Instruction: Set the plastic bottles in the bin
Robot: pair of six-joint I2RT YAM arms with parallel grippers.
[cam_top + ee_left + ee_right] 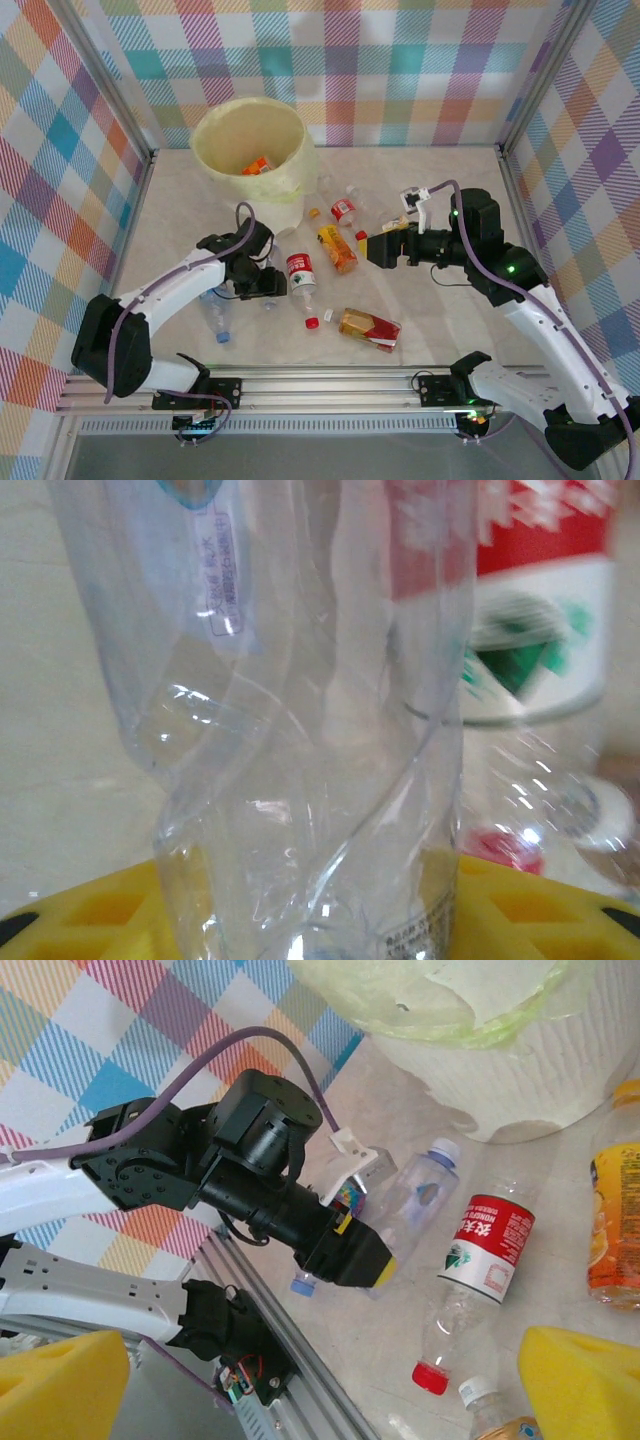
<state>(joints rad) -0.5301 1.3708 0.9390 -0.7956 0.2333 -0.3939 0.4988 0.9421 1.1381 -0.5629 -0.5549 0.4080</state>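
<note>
Left pincer is clamped on a crumpled clear bottle up off the table, just beside a red-labelled bottle (the clear sides buckle between the yellow pads). Right pincer hangs wide open and empty, near an orange bottle. The bin stands at the far left with an orange-labelled bottle inside.

A crushed clear bottle runs off the top and bottom edges of the left wrist view; upper right behind it, a red-labelled bottle is blurred. The bin is cropped at the right wrist view's top edge.
</note>
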